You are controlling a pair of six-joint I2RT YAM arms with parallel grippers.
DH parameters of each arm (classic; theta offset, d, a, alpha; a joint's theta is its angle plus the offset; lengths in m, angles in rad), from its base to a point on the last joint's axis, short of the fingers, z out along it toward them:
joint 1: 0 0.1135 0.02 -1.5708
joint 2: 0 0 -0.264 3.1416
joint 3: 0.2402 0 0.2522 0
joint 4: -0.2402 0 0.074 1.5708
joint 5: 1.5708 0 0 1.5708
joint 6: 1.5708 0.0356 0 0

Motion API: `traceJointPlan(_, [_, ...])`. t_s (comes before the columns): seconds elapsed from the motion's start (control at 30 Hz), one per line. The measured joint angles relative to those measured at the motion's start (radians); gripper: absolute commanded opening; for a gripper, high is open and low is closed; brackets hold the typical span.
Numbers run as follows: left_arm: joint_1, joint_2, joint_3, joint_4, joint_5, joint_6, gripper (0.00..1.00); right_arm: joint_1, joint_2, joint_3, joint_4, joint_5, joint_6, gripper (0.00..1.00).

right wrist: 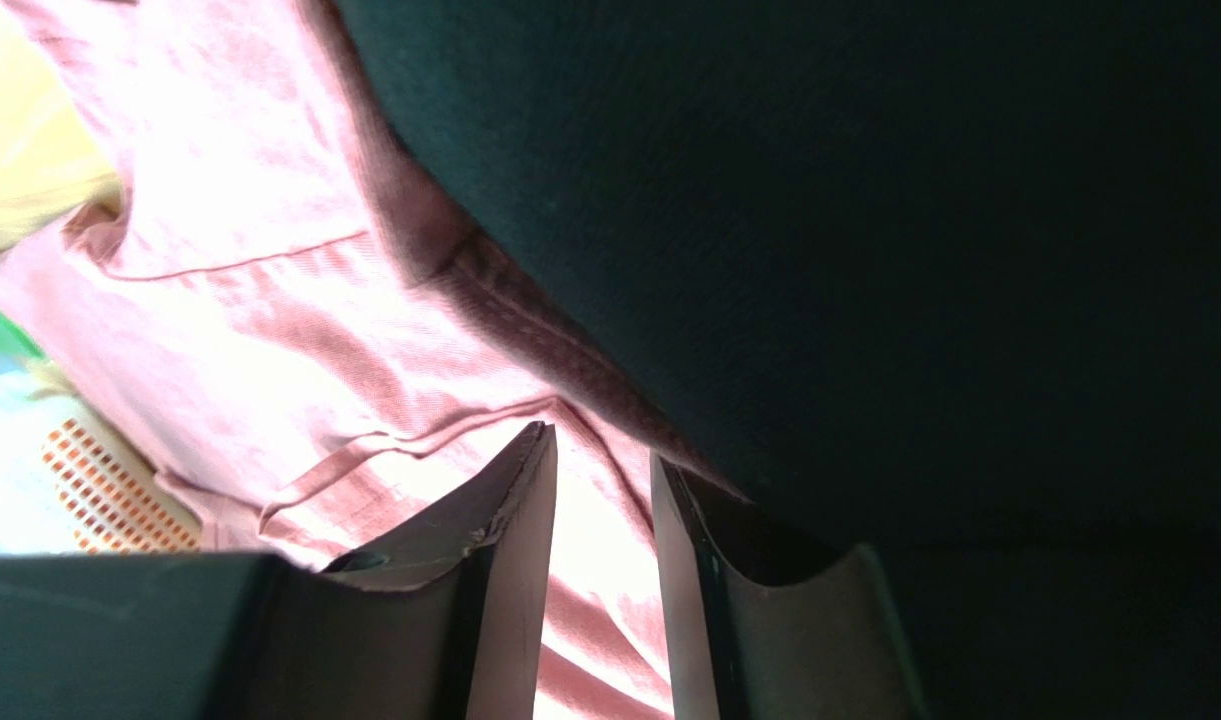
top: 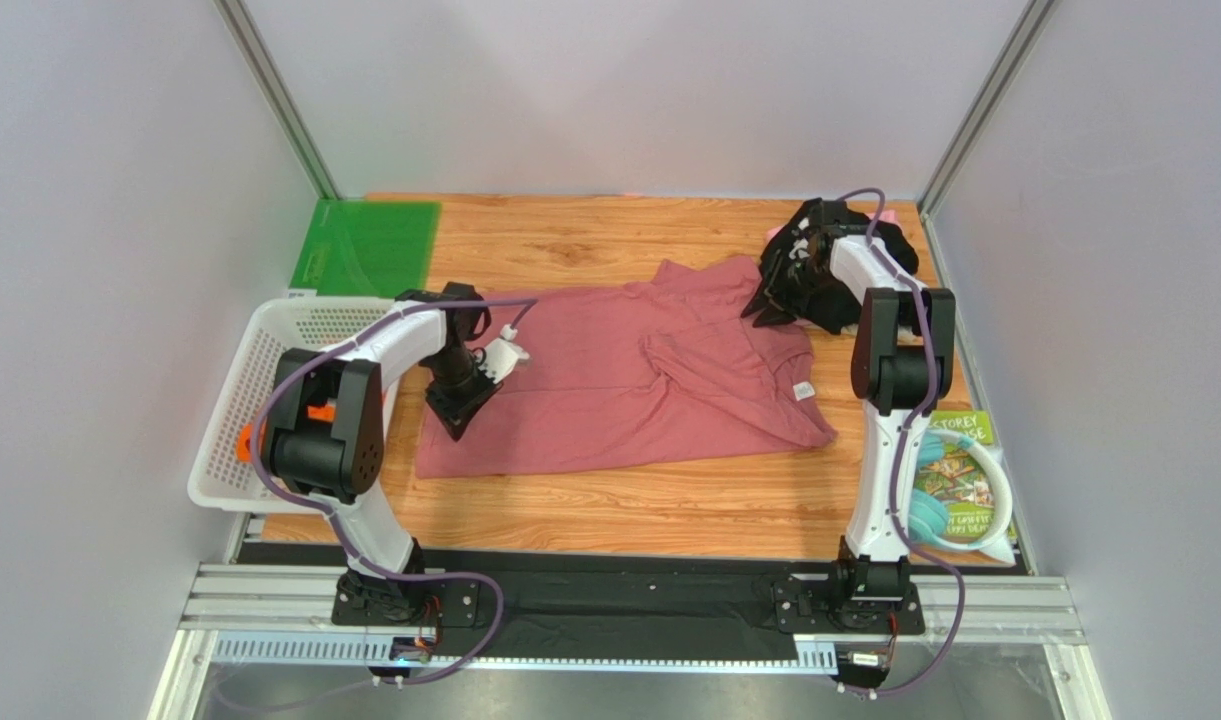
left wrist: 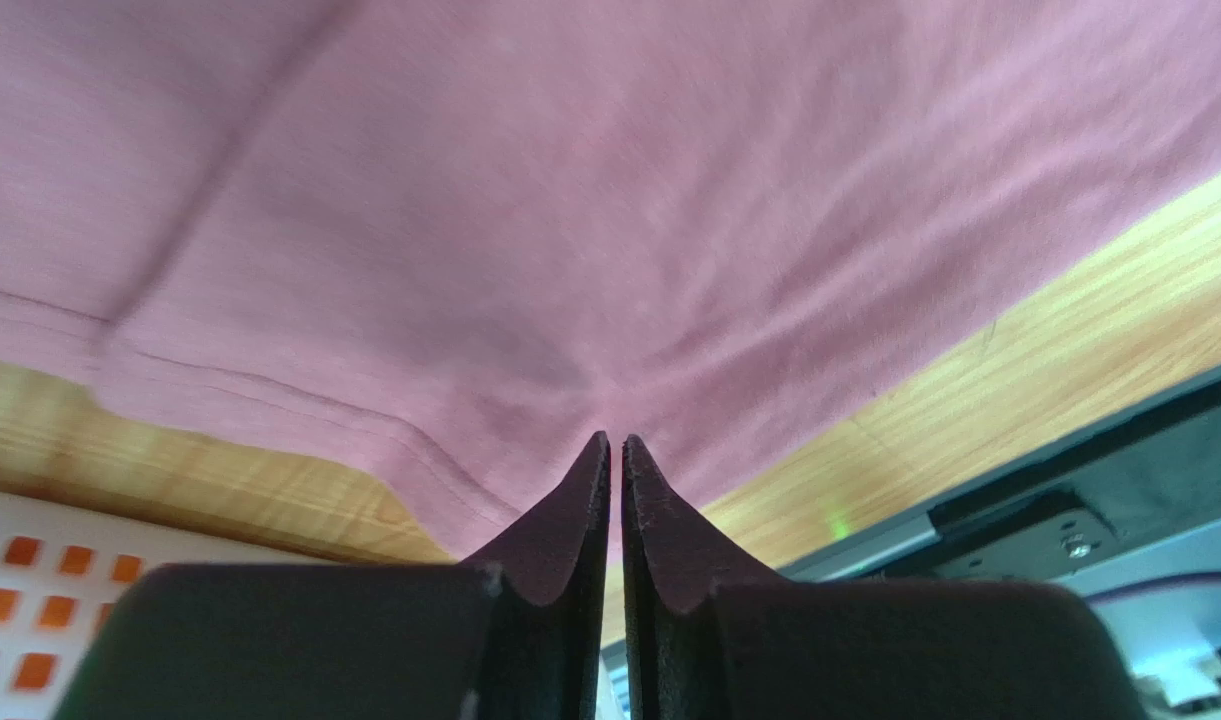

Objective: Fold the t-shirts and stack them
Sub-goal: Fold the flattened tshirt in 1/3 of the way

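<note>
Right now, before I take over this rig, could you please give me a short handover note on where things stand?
Left gripper: shut, holding nothing, just above the left end of the dusty-rose t-shirt.
Right gripper: open, holding nothing, at the far right where that shirt meets the black t-shirt.
Dusty-rose t-shirt lies spread on the table, rumpled near its collar; black t-shirt bunched at the far right.
Done: nothing folded or stacked.
Left: fold both, then stack.

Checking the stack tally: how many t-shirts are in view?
2. A rose shirt lies spread out mid-table, and a black shirt is bunched in the far right corner. More may be hidden under the black one or the arm above it.
</note>
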Motion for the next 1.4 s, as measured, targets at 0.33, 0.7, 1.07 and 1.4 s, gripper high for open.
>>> traceJointPlan(0.33, [0.004,0.087,0.058,0.022,0.026,-0.041,0.11,0.005,-0.002,-0.035,0.082,-0.106,-0.003,0.30])
traceJointPlan(0.7, [0.005,0.174,0.137,-0.005,0.034,-0.060,0.11,0.011,-0.002,-0.059,0.114,-0.159,-0.004,0.23])
traceJointPlan(1.07, [0.005,0.149,0.135,-0.005,0.035,-0.056,0.11,0.039,-0.007,-0.079,0.122,-0.138,-0.007,0.34])
traceJointPlan(1.4, [0.005,0.074,0.066,-0.008,0.041,-0.049,0.11,0.058,-0.029,-0.078,0.086,-0.030,-0.031,0.00])
